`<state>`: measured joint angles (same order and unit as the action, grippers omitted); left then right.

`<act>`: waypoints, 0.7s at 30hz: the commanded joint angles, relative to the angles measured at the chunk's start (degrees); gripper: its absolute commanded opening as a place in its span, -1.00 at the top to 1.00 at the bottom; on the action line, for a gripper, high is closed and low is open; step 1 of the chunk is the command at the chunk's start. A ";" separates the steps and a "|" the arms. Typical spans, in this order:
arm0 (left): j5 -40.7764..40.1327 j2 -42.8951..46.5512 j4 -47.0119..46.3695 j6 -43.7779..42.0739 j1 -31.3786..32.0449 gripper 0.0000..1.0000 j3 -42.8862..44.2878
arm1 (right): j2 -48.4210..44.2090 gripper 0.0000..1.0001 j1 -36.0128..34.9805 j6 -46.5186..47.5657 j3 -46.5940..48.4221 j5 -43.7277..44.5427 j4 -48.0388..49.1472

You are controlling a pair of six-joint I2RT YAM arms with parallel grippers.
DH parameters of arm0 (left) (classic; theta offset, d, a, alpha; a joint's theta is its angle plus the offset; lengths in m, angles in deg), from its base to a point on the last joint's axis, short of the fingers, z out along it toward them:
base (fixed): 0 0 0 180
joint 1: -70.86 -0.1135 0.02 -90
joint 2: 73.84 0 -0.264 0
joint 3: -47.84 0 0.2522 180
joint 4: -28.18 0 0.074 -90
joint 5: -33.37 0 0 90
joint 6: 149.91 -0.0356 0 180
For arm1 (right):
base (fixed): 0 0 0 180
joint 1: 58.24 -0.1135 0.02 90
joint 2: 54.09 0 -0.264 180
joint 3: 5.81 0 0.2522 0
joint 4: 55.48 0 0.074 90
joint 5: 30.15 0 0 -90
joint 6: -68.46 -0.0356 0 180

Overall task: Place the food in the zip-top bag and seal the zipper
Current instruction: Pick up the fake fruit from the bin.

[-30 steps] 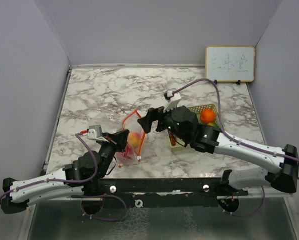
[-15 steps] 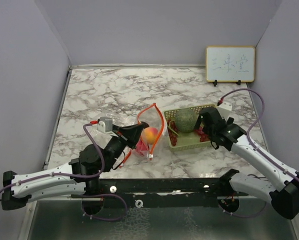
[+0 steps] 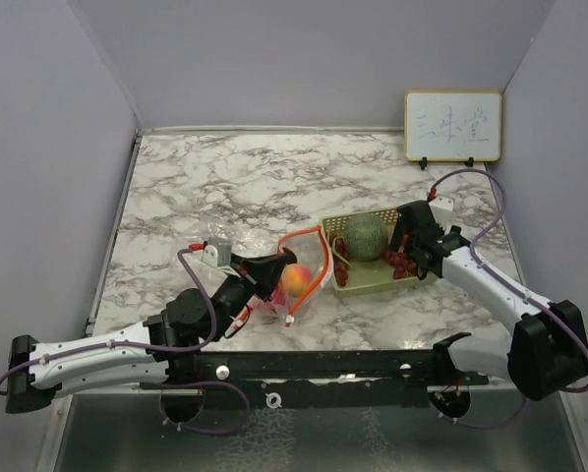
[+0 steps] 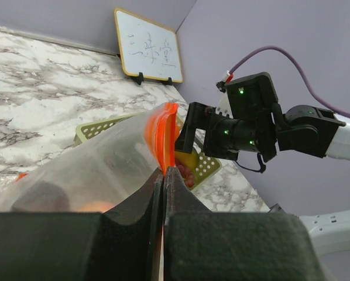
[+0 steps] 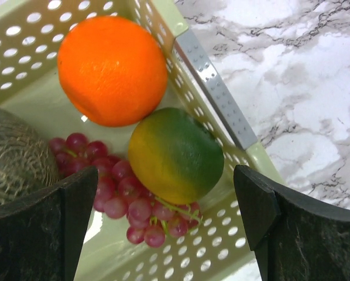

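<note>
Pinching the zip-top bag (image 4: 105,170) rim tight in the closed left gripper (image 4: 163,175), peach fruit (image 3: 296,280) inside. Hovering the right gripper (image 5: 166,205), jaws wide apart, over the yellow-green fruit (image 5: 175,153) in the basket (image 5: 216,88), touching grapes (image 5: 113,193). Could squirt it aside or snag grapes if closed off-centre.

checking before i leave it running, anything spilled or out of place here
Nothing stands out. All the fruit sits in the basket or the bag, none loose on the table; the left gripper pinches the bag's rim, mouth open.
</note>
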<state>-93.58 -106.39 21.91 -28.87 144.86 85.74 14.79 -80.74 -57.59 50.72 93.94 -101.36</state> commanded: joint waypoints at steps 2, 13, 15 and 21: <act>-0.27 1.22 -1.22 0.13 0.18 1.00 -0.55 | 3.71 -1.00 3.23 2.27 -0.51 -1.63 7.93; -1.94 2.41 0.13 0.53 0.19 1.00 -1.65 | 12.30 -0.54 4.40 2.15 0.24 -3.58 10.84; -2.19 2.55 0.40 0.81 0.16 1.00 -1.83 | 12.30 -0.10 4.40 2.37 0.14 -3.91 11.10; -3.14 2.73 1.54 1.75 0.18 1.00 -2.46 | 7.57 0.66 4.40 2.45 1.71 -4.78 7.82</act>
<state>-94.89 -104.27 23.57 -28.19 144.86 83.62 26.61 -76.54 -54.86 50.32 91.14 -92.74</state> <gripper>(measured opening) 0.017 0.627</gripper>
